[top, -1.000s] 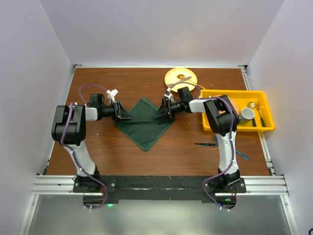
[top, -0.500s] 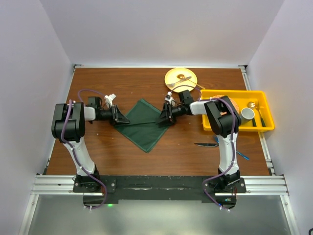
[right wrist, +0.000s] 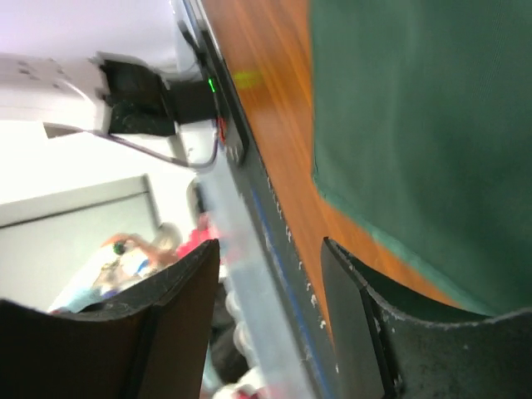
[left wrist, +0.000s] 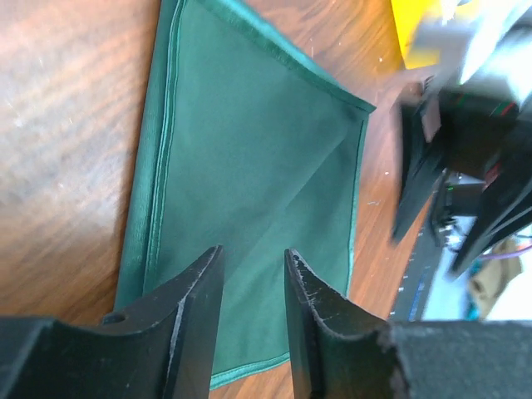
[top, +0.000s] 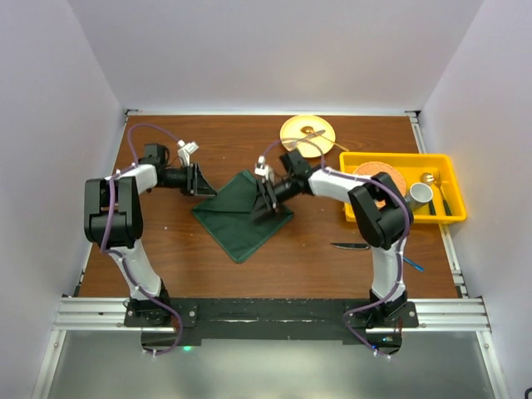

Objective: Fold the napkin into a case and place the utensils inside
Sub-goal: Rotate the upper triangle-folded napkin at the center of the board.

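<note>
The dark green napkin [top: 237,223] lies flat on the table as a diamond, with a doubled hem along one side and a diagonal crease in the left wrist view [left wrist: 249,150]. My left gripper [top: 206,186] is open and empty, at the napkin's far left edge, with its fingers [left wrist: 195,299] over the cloth. My right gripper [top: 263,205] is open and empty, over the napkin's right half; cloth shows at the upper right of its view [right wrist: 416,108]. The dark-handled knife [top: 350,246] lies right of the napkin. The blue fork [top: 412,265] lies beside the right arm.
A yellow plate [top: 320,137] with a metal utensil sits at the back. A yellow bin [top: 357,160] at the right holds a cup, an orange disc and metal cutlery. White walls enclose the table on three sides.
My right gripper moved left from the napkin's right corner to over the cloth. My left gripper barely moved and is still at the left corner. The napkin shifted slightly left and nearer.
</note>
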Robot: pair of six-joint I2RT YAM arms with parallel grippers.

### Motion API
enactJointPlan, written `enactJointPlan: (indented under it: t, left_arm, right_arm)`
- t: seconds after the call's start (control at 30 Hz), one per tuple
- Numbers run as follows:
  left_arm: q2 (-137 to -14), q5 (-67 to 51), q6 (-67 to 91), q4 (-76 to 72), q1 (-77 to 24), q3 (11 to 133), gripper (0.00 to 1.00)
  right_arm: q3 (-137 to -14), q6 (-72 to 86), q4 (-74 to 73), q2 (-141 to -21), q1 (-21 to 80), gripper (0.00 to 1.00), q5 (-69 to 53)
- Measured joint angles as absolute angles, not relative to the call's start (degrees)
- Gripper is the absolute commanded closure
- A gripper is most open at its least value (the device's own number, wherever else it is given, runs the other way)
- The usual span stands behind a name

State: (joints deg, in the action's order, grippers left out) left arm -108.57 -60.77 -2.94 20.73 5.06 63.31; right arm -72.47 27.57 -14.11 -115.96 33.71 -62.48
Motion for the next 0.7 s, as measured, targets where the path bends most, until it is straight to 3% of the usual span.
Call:
enactJointPlan:
  t: [0.33, 0.7]
  left_arm:
    - [-107.1, -52.0, -3.4, 20.6, 1.2, 70.3, 0.52]
    - [-108.7, -44.4, -5.6, 22.1, -2.6, 73.5, 0.52]
  right_arm:
    - [-88.1, 18.4, -18.1, -119.2, 25.3, 0.52, -48.8]
    - [-81.5, 11.4, -21.1, -122.2, 26.4, 0.58, -42.7]
